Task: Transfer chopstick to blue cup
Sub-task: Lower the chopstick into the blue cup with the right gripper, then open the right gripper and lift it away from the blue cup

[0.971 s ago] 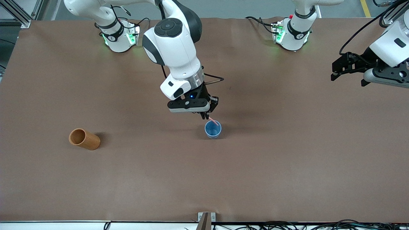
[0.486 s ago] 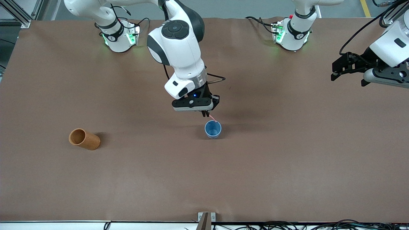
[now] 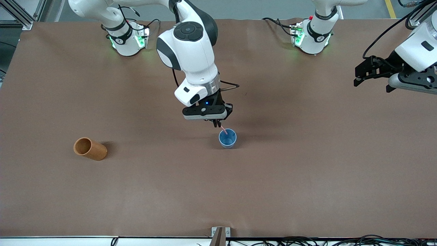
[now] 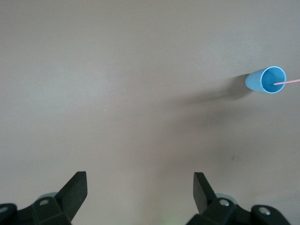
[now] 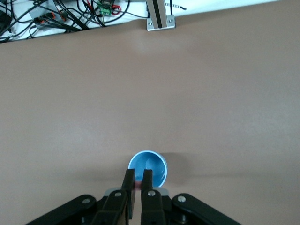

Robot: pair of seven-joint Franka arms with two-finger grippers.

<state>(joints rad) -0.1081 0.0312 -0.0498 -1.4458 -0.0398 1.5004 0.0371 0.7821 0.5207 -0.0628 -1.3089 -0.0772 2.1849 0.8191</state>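
Observation:
The blue cup (image 3: 227,138) stands upright near the middle of the table. My right gripper (image 3: 217,124) hangs just above the cup's rim on the side toward the robots' bases, shut on the pink chopstick (image 3: 224,130). The chopstick slants down from the fingers, and its lower end is inside the cup's mouth. In the right wrist view the fingers (image 5: 129,180) pinch a pink bit of chopstick (image 5: 138,185) right above the blue cup (image 5: 148,168). My left gripper (image 3: 370,73) waits open in the air over the left arm's end of the table. Its wrist view shows the blue cup (image 4: 262,80) and chopstick (image 4: 287,82) far off.
A brown wooden-looking cup (image 3: 90,148) sits toward the right arm's end of the table, about as near the front camera as the blue cup. A metal bracket (image 3: 220,232) sits at the table's front edge. Cables (image 5: 70,14) run along that edge.
The right gripper shifted slightly toward the right arm's end of the table. The chopstick swung steeper, its lower end going from the cup's rim into the mouth. The left arm stayed still.

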